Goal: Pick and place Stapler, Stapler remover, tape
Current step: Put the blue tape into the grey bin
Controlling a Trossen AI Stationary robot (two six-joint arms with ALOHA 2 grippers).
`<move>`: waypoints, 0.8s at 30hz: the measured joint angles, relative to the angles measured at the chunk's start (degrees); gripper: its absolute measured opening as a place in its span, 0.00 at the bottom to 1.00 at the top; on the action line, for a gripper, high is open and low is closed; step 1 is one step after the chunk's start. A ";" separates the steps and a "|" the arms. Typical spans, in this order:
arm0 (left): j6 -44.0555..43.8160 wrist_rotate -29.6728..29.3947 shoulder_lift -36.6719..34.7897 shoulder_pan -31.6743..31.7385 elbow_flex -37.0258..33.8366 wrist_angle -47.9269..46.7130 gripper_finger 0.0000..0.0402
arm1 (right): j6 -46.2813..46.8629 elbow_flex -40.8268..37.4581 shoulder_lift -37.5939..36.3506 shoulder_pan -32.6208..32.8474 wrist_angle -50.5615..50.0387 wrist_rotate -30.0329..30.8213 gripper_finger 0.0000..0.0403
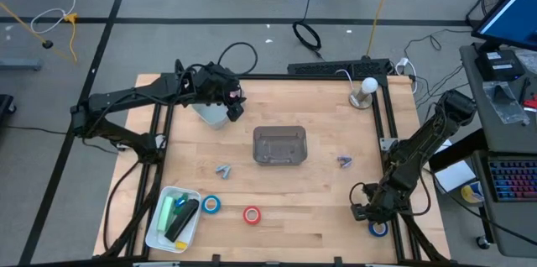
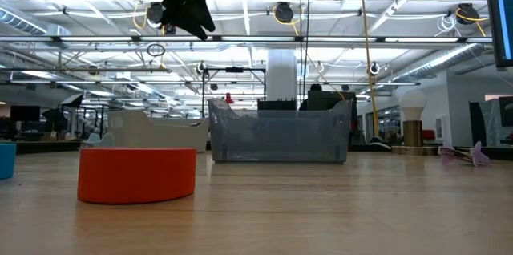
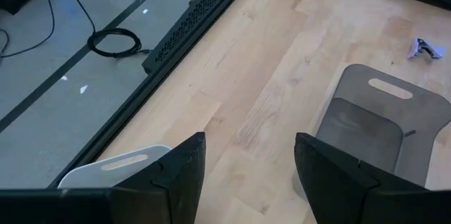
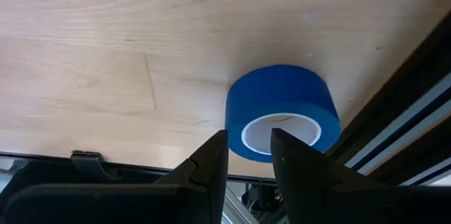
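My right gripper [image 1: 369,212] is low at the table's near right corner, right beside a blue tape roll [image 1: 379,228] that lies flat against the frame rail. In the right wrist view its fingers, a narrow gap apart, stand over the near wall of that roll [image 4: 282,104]. Another blue roll [image 1: 211,204] and one red roll [image 1: 252,214] lie flat near the front; a second red roll does not show. Two staple removers [image 1: 222,170] [image 1: 344,161] lie on the wood. My left gripper [image 1: 231,103] hangs open above a white bin [image 1: 208,116] at the far left. My right gripper comes at the blue roll's near wall [image 4: 246,136] slanting down, one fingertip [image 4: 285,143] over the pale core's hole and the other [image 4: 218,146] beside the outer wall. I cannot tell whether either finger touches it. The roll lies flat on the table.
A grey bin [image 1: 279,145] stands mid-table. A white bin [image 1: 153,232] at the near left holds a green and a black stapler. A lamp [image 1: 367,91] stands at the far right. The black frame rail [image 4: 394,139] runs close beside the blue roll. Bare wood lies between the bins.
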 joint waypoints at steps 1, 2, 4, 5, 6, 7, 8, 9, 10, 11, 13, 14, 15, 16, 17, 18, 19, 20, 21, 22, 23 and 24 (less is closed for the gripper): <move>0.20 -0.05 0.00 0.00 0.00 0.00 0.54 | -0.09 -0.01 0.00 -0.01 0.20 -0.02 0.25; 0.40 -0.05 0.00 0.00 0.00 0.00 0.54 | -0.18 -0.04 -0.01 -0.04 0.49 -0.06 0.25; 0.81 -0.09 0.00 0.00 0.00 0.02 0.54 | -0.34 -0.07 -0.04 -0.04 1.03 -0.18 0.25; 0.88 -0.09 0.00 0.00 0.00 0.02 0.54 | -0.34 -0.07 -0.04 -0.07 1.12 -0.21 0.25; 0.89 -0.09 0.00 0.00 0.00 0.01 0.54 | -0.33 -0.07 -0.04 -0.07 1.14 -0.24 0.25; 0.89 -0.09 0.00 0.00 0.00 0.02 0.54 | -0.31 -0.07 -0.04 -0.07 1.13 -0.24 0.25; 0.89 -0.09 0.00 0.00 0.00 0.02 0.54 | -0.29 -0.07 -0.04 -0.14 1.10 -0.24 0.25; 0.89 -0.09 0.00 0.00 0.00 0.02 0.54 | -0.25 -0.07 -0.04 -0.39 1.04 -0.24 0.25; 0.89 -0.09 0.00 0.00 0.00 0.02 0.54 | -0.25 -0.07 -0.04 -0.53 1.06 -0.24 0.25; 0.89 -0.09 0.00 0.00 0.00 0.01 0.54 | -0.27 -0.07 -0.04 -0.74 1.06 -0.24 0.25; 0.89 -0.10 0.00 0.00 0.00 0.02 0.54 | -0.27 -0.07 -0.03 -0.76 1.05 -0.24 0.25; 0.89 -0.12 0.00 0.00 -0.02 0.02 0.54 | -0.27 -0.07 -0.02 -0.76 1.00 -0.24 0.25; 0.89 -0.12 0.00 0.00 -0.02 0.02 0.54 | -0.27 -0.07 0.00 -0.76 0.95 -0.24 0.25; 0.89 -0.12 0.00 0.00 -0.02 0.02 0.54 | -0.25 -0.07 0.00 -0.76 0.93 -0.24 0.25; 0.89 -0.12 0.00 0.00 -0.02 0.02 0.54 | -0.25 -0.07 0.00 -0.76 0.93 -0.23 0.25; 0.91 -0.12 0.00 0.00 -0.02 0.02 0.54 | -0.25 -0.07 0.00 -0.76 0.95 -0.22 0.25; 0.93 -0.12 0.00 0.00 -0.02 0.02 0.54 | -0.27 -0.07 0.00 -0.76 0.93 -0.22 0.25; 0.93 -0.13 0.00 0.00 -0.02 0.02 0.54 | -0.27 -0.07 0.12 -0.76 0.95 -0.24 0.25; 0.93 -0.12 0.00 0.00 -0.02 0.02 0.54 | -0.29 -0.05 0.34 -0.78 1.01 -0.40 0.25; 0.93 -0.12 0.00 0.00 -0.02 0.02 0.54 | -0.34 -0.04 0.63 -0.81 1.23 -0.76 0.25; 0.93 -0.14 0.00 0.00 -0.02 0.02 0.54 | -0.58 -0.04 0.98 -0.81 1.58 -1.31 0.25; 0.93 -0.14 0.00 0.00 -0.02 0.02 0.54 | -0.79 -0.03 1.39 -0.81 1.93 -1.79 0.25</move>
